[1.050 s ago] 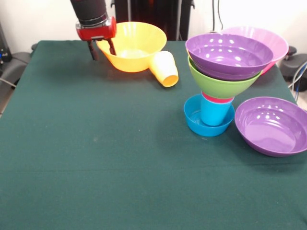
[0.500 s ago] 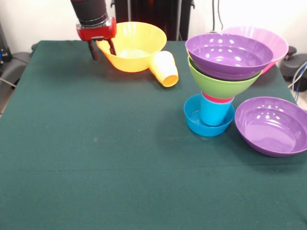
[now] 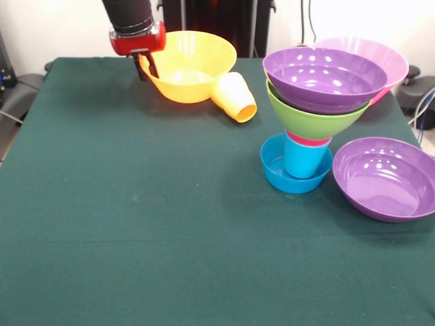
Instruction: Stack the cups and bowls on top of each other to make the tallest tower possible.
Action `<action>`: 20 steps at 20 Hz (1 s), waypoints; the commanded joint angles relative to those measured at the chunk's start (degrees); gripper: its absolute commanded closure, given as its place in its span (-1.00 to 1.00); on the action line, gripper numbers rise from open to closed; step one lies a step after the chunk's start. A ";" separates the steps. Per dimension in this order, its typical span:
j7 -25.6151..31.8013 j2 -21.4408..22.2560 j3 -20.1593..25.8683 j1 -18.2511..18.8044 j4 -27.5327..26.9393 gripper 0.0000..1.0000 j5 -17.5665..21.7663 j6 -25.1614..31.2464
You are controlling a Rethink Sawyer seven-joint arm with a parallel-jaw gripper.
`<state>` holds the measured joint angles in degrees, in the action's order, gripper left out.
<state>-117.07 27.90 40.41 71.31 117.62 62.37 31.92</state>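
The gripper (image 3: 145,68) is hanging at the far left of the table (image 3: 136,224), its 2 dark fingers pinching the left rim of the large orange-yellow bowl (image 3: 188,64), which is sitting slightly tilted. Just right of that bowl, the yellow-orange cup (image 3: 234,97) is lying on its side, touching the bowl's wall, its closed base facing near and right. Well to the right, the tower (image 3: 314,109) is standing: a small blue bowl (image 3: 279,173) at the base, a blue cup (image 3: 304,159) upright in it, a red cup rim (image 3: 307,141) above, then the lime green bowl (image 3: 316,121) and a purple bowl (image 3: 323,78) leaning a little. A pink bowl (image 3: 387,58) is showing behind it. Another purple bowl (image 3: 386,178) is resting just right of the base.
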 commanded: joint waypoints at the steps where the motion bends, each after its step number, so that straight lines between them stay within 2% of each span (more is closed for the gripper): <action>1: 15.72 0.60 -1.24 -2.64 -5.19 1.00 2.62 4.50; 5: 15.29 1.31 -0.93 -3.55 -4.85 1.00 0.46 5.73; 9: 14.51 4.51 0.90 -4.10 -2.51 1.00 -5.22 8.39; 14: 16.76 10.13 4.96 -4.02 -0.94 1.00 -12.84 12.86; 20: 21.56 12.86 8.12 -2.98 -1.67 1.00 -17.84 19.53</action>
<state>-114.90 37.81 44.11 70.34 117.88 47.83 42.96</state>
